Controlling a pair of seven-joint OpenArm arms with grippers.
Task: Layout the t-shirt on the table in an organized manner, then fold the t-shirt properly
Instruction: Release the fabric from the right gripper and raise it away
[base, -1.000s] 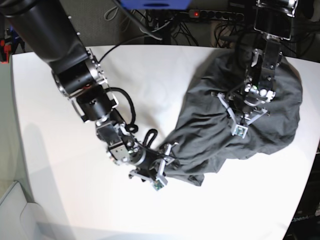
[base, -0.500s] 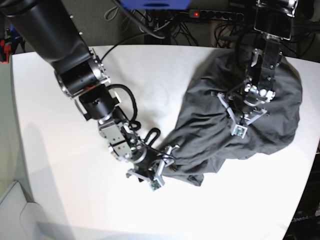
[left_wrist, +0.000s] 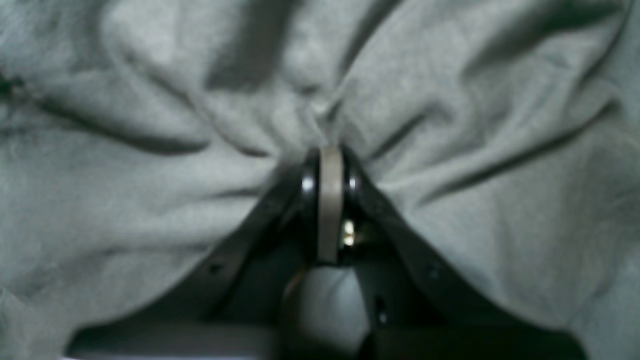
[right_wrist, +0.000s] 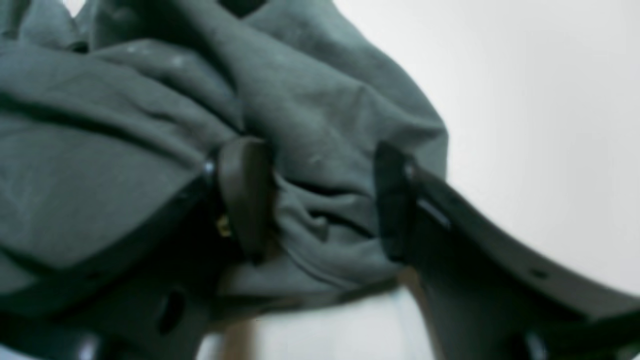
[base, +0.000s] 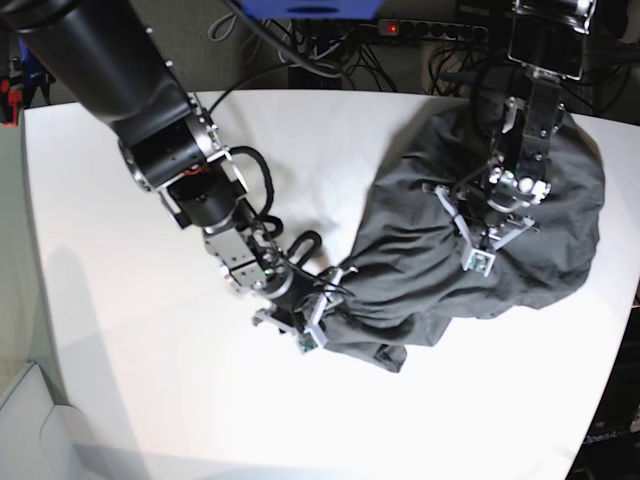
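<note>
While the left pincer (left_wrist: 330, 165) pinches it, the t-shirt (base: 480, 240) sprawls diagonally, right pincer (right_wrist: 320, 200) part-open

No text, label, brand or number is legible anywhere; faint lettering at the near right corner is too small to read.
</note>
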